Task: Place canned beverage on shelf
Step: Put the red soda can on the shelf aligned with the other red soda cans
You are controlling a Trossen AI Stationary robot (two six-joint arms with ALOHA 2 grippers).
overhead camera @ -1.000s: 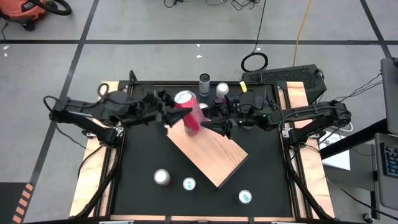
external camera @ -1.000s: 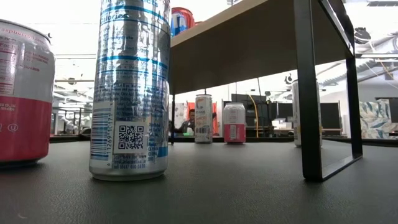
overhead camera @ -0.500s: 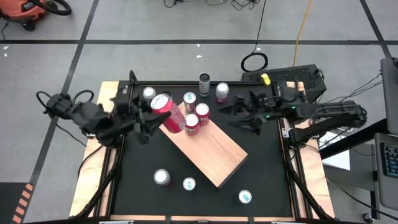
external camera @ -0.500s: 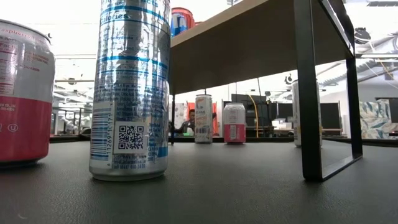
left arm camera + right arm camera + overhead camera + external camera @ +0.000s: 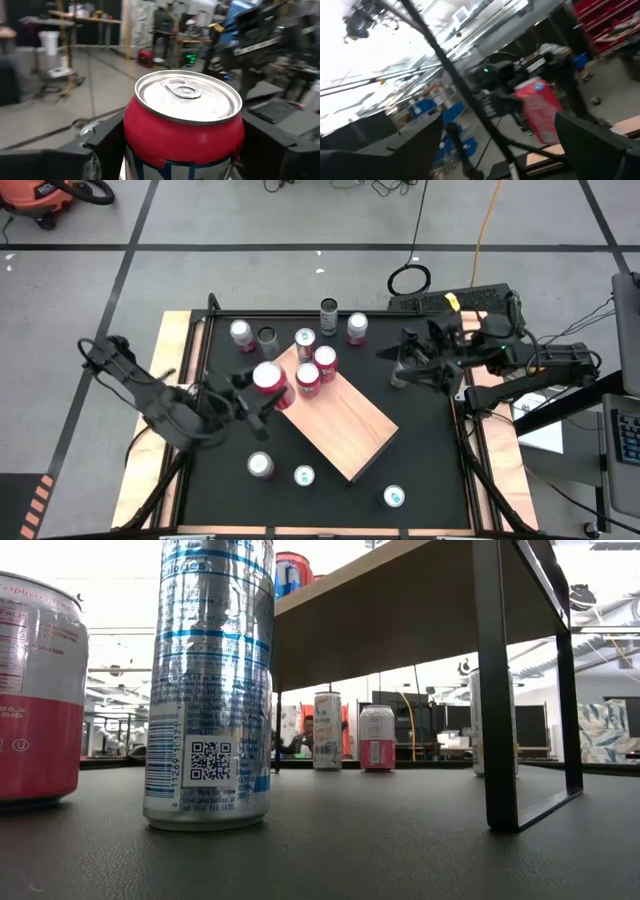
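My left gripper (image 5: 258, 388) is shut on a red can with a silver top (image 5: 186, 122). It holds the can upright by the left edge of the shelf (image 5: 345, 425), a pale wooden slab on black legs (image 5: 497, 690). Three cans (image 5: 325, 358) stand on the shelf's far end. My right gripper (image 5: 395, 362) hangs open and holds nothing, to the right of the shelf near the table's right side. In the right wrist view it looks across at the held can (image 5: 537, 114). My left gripper pinches the red can's side wall (image 5: 131, 131) below the rim, one finger (image 5: 107, 145) on either side. The fingers come in level from the table's left side. The can stands upright in the hold; what lies under it is hidden.
Several loose cans stand on the black table: two at the far left (image 5: 241, 332), two at the far edge (image 5: 329, 308), three near the front edge (image 5: 304, 476). A tall silver can (image 5: 210, 680) and a red-and-white one (image 5: 35, 690) stand close to the low camera.
My left gripper has carried the red can from over the shelf's far end toward the table's left and near side, sinking a little. It rolled, so the can went from tilted to upright. My right gripper has drawn back toward the right edge and risen.
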